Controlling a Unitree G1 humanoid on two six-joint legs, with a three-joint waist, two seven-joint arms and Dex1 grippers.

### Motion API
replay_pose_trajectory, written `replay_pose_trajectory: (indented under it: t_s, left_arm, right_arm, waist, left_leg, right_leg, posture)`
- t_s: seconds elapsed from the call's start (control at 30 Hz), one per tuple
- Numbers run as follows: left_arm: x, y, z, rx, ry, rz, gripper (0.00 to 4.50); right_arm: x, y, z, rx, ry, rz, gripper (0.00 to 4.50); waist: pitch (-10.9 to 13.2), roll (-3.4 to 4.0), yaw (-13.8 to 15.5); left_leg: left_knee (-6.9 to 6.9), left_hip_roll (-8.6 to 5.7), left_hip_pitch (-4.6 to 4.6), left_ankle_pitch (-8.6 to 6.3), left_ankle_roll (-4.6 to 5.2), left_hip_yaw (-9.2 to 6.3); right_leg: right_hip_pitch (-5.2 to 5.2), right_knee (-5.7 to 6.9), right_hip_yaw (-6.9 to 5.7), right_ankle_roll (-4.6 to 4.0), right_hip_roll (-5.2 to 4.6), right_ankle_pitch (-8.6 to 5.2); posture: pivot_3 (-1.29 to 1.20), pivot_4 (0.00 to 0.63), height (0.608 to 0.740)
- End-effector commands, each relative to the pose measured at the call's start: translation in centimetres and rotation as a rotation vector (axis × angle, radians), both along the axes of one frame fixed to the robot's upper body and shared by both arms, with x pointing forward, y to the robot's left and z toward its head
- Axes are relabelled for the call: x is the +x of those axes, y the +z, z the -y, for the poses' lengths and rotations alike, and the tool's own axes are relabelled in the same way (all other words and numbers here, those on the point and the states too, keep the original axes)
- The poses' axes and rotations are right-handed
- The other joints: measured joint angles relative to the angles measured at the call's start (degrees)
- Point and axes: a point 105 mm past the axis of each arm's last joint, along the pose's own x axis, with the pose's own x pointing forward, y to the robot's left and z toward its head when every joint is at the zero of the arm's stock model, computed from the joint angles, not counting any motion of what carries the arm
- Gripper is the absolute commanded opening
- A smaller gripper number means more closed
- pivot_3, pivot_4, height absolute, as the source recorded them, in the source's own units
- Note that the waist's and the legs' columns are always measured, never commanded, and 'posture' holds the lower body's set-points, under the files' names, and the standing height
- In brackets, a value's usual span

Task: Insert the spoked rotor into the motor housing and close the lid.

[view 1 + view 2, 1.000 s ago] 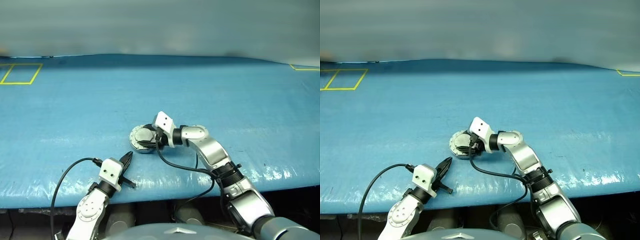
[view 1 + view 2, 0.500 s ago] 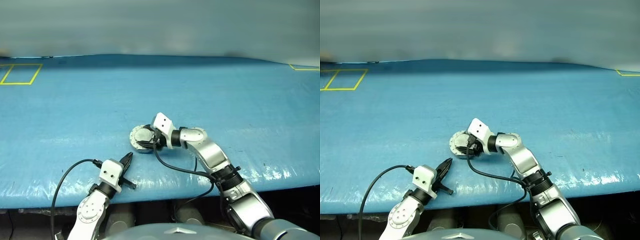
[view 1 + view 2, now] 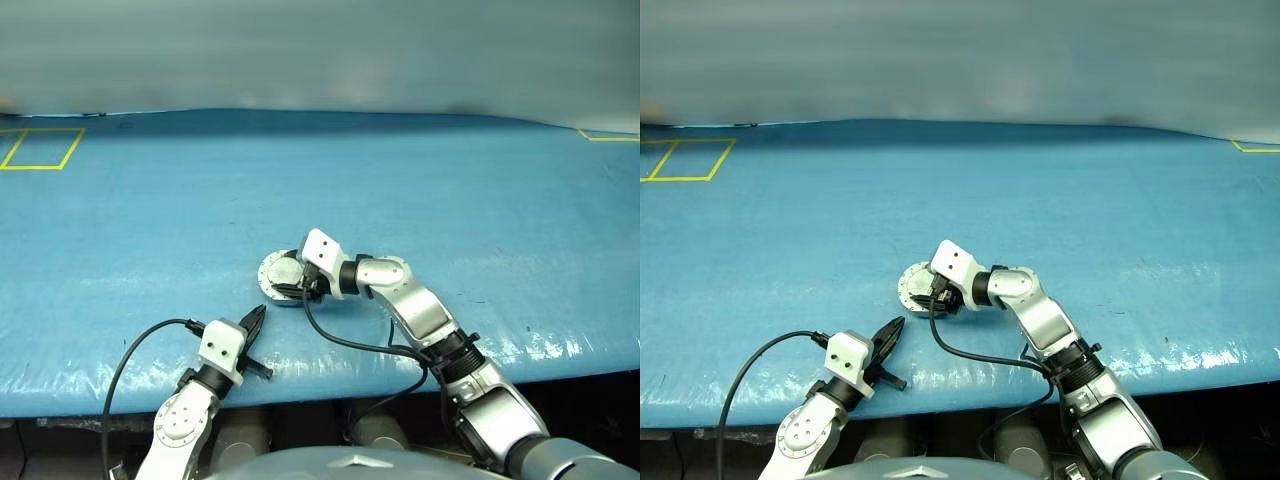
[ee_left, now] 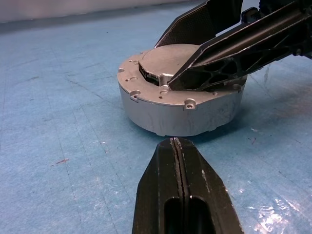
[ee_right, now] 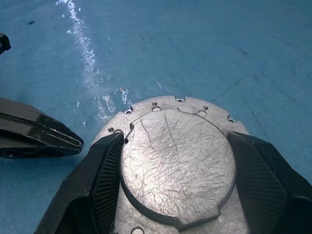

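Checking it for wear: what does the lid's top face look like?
Plain silver-grey metal with fine scratches; the lid shows best in the right wrist view.

I can make out no text, label, brand or number anywhere from here. The plain grey lid (image 5: 176, 165) carries only scratches and small holes. The only markings I see are yellow outlined rectangles (image 3: 40, 148) on the blue surface (image 3: 450, 190), and they hold no characters.

The motor housing (image 4: 180, 109) sits flat on the blue bench (image 3: 480, 200), a grey metal puck, its scratched plain lid (image 5: 175, 161) closed on top.
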Motion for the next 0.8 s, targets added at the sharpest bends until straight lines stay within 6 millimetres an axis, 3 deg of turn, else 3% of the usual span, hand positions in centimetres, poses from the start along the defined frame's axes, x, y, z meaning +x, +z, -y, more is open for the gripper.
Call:
replay_pose_trajectory:
  t_s: [0.03,0.37,0.47,0.6,0.8]
  left_arm:
    - [0.5,1.8,-0.1,-0.009,0.008,0.074,0.0]
    - [2.3,6.2,-4.7,-0.249,0.113,-0.021,0.0]
    - [3.1,6.3,-5.9,-0.313,0.162,-0.135,0.0]
    - [4.4,6.7,-5.9,-0.438,0.126,-0.249,0.0]
    - [6.1,7.9,-4.2,-0.512,-0.043,-0.318,0.0]
  right_arm:
    - [0.3,-0.6,0.2,-0.052,-0.005,0.015,3.04]
    - [0.7,-0.5,0.3,-0.052,-0.016,0.014,3.04]
    - [0.7,-0.6,0.3,-0.059,-0.015,0.014,3.04]
    - [0.9,-0.7,0.3,-0.052,-0.026,0.007,3.04]
    - [0.9,-1.2,0.3,-0.05,-0.033,-0.003,3.04]
  waist:
    - [0.0,0.0,0.0]
    - [0.0,-0.02,-0.2]
    - [0.0,-0.02,-0.2]
    - [0.0,-0.04,-0.2]
    - [0.0,-0.07,-0.2]
  left_leg:
    - [0.0,0.0,0.02,0.0,0.0,0.0]
    - [0.04,0.12,0.1,0.01,0.0,-0.02]
    - [0.05,0.1,0.22,0.01,-0.01,-0.11]
    - [0.11,0.08,0.49,0.01,-0.02,-0.22]
    - [0.07,-0.06,0.77,0.03,-0.06,-0.22]
  right_leg:
    - [0.01,0.0,0.0,0.0,0.0,0.0]
    - [0.08,0.05,-0.01,0.01,0.02,-0.01]
    - [0.29,0.03,-0.06,0.06,0.04,-0.03]
    - [0.61,0.01,-0.14,0.25,0.04,-0.15]
    - [0.72,0.0,-0.14,0.22,0.08,-0.16]
  posture:
    - [0.0,0.15,0.74]
    - [0.0,0.15,0.74]
    - [0.0,0.15,0.74]
    - [0.0,0.15,0.74]
    - [0.0,0.15,0.74]
